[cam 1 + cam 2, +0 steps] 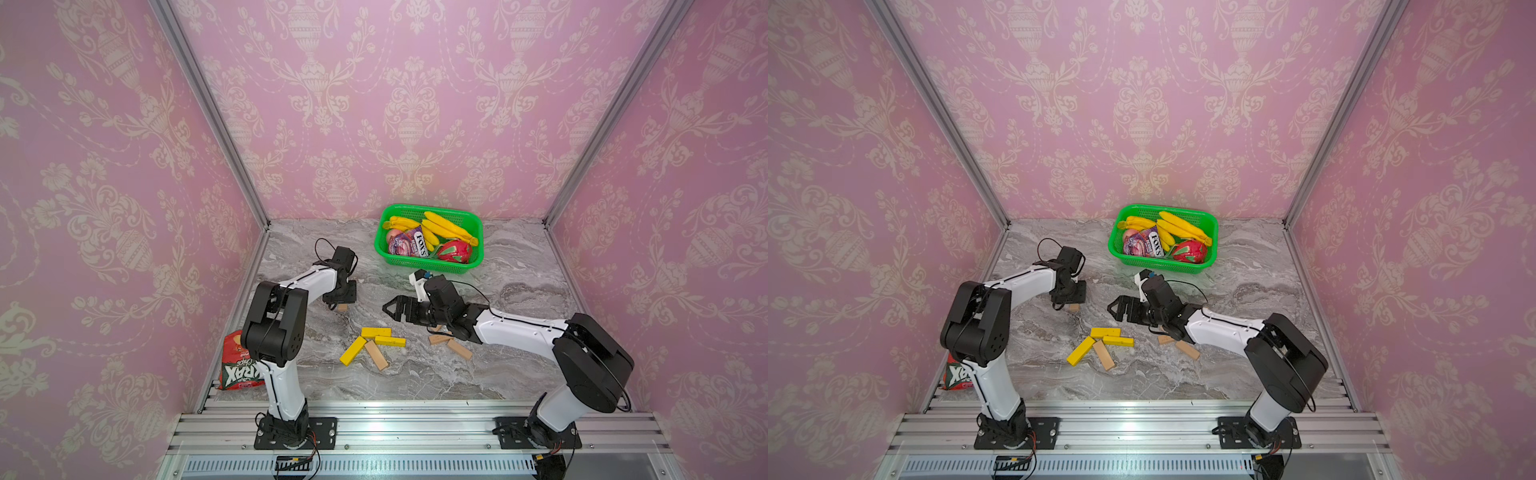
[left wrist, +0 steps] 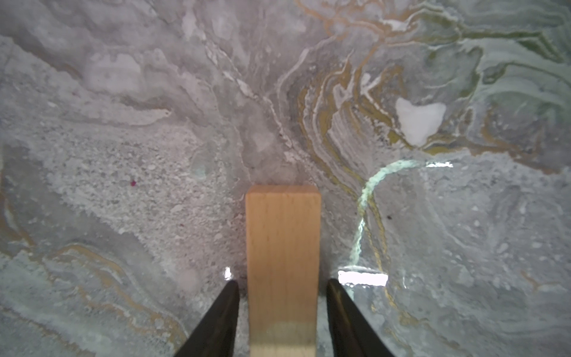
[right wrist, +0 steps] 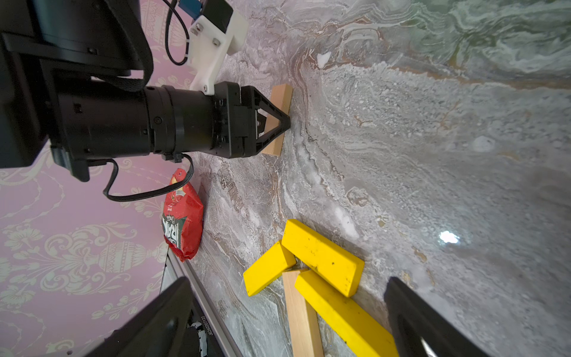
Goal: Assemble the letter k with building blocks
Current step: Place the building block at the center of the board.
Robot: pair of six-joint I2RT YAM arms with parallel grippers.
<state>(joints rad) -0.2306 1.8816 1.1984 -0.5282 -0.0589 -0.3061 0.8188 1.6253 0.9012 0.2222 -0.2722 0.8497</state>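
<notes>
A tan wood building block (image 2: pixel 282 247) lies flat on the marble table between the tips of my left gripper (image 2: pixel 282 282), with a thin gap on each side, so the jaws are open. In both top views this block (image 1: pixel 342 307) (image 1: pixel 1074 307) peeks out under the left gripper (image 1: pixel 338 300). Three yellow blocks (image 1: pixel 376 331) (image 1: pixel 390 341) (image 1: pixel 353 351) and a wood one (image 1: pixel 376 355) lie in a loose pile at mid-table. My right gripper (image 1: pixel 388 309) hovers open and empty beyond the pile (image 3: pixel 321 262). More wood blocks (image 1: pixel 459 349) lie under the right arm. The letter k is not in view.
A green basket (image 1: pixel 424 268) with bananas, a candy bag and a red fruit stands at the back. A red snack bag (image 1: pixel 239 361) lies by the left wall near the left arm's base. Pink walls close three sides; an aluminium rail (image 1: pixel 415 428) runs along the front.
</notes>
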